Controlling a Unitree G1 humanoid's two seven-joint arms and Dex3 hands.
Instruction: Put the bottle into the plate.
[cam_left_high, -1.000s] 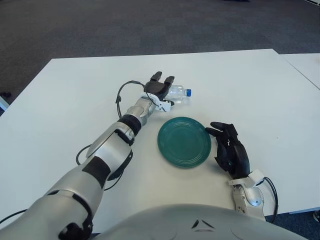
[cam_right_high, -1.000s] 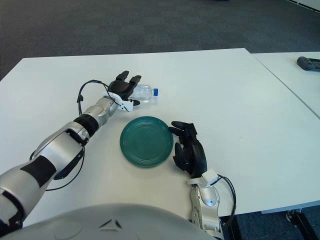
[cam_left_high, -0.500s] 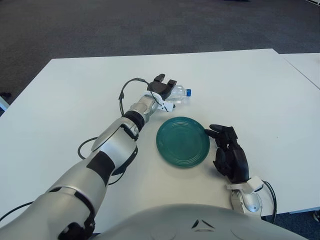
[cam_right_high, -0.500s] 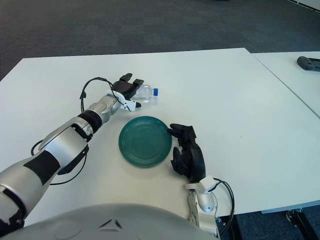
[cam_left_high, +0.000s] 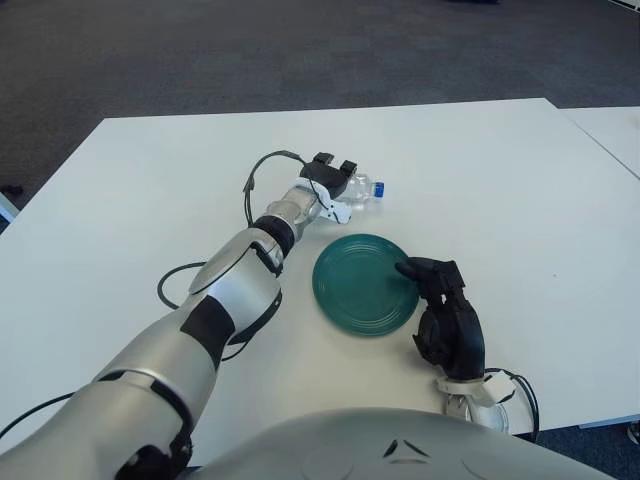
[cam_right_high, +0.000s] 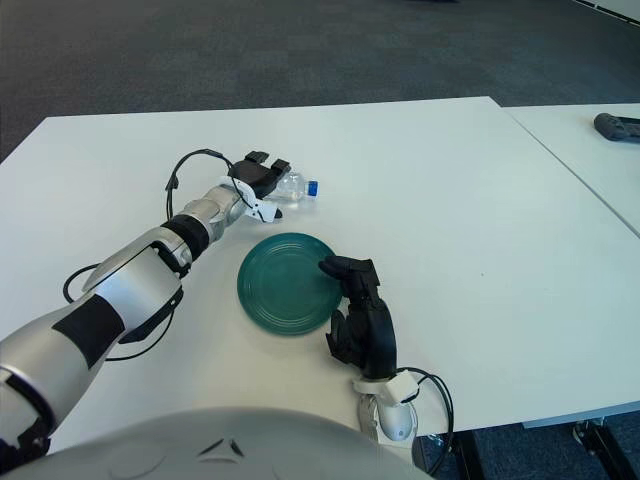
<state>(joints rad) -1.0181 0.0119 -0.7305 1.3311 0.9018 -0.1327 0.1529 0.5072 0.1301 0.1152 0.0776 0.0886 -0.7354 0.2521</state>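
left hand (cam_left_high: 335, 178) curling round lying bottle (cam_left_high: 362, 187) upper centre, right hand (cam_left_high: 445, 318) hanging loosely curled, empty, over plate (cam_left_high: 365, 283) rim

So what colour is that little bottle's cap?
Blue, on the clear plastic bottle; the cap shows best in the right eye view.

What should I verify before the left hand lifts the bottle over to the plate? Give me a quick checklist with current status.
1. Left hand is at the bottle: ok, its fingers are over the bottle's body.
2. Grasp is firm enough to lift: cannot tell; the fingers hide the contact.
3. Bottle cap is on: ok, the blue cap shows at the bottle's right end.
4. Plate is free to receive: ok, nothing lies in it.
5. Right hand is clear of the drop spot: not ok, a fingertip shows over the plate's right rim.
6. Path from bottle to plate: ok, only bare table between them.
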